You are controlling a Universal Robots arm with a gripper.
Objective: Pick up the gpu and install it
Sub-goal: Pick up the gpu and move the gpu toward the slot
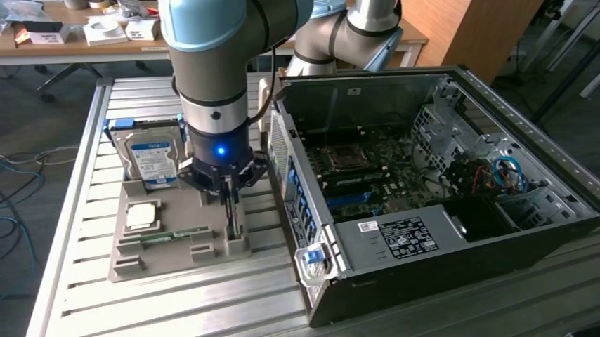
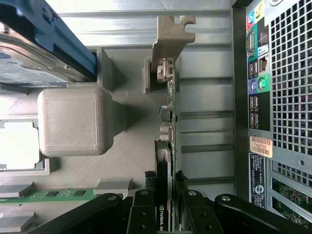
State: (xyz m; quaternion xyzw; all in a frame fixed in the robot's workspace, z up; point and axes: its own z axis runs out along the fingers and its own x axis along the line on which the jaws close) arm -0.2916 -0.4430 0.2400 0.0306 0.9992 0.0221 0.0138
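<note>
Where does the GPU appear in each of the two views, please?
Exterior view: the GPU stands on edge in the grey holder, under the gripper.
Wrist view: the GPU is edge-on between the gripper's fingers, beside the computer case.
Shared landmark: the blue-labelled hard drive.

Thin, flat gpu (image 2: pixel 170 105), a dark green board with black cooler (image 2: pixel 162 168) and silvery end bracket (image 2: pixel 170 36), stands upright on edge in a slot of the grey plastic holder (image 2: pixel 131 161), just beside the open computer case's (image 2: pixel 287 73) perforated rear.
</note>
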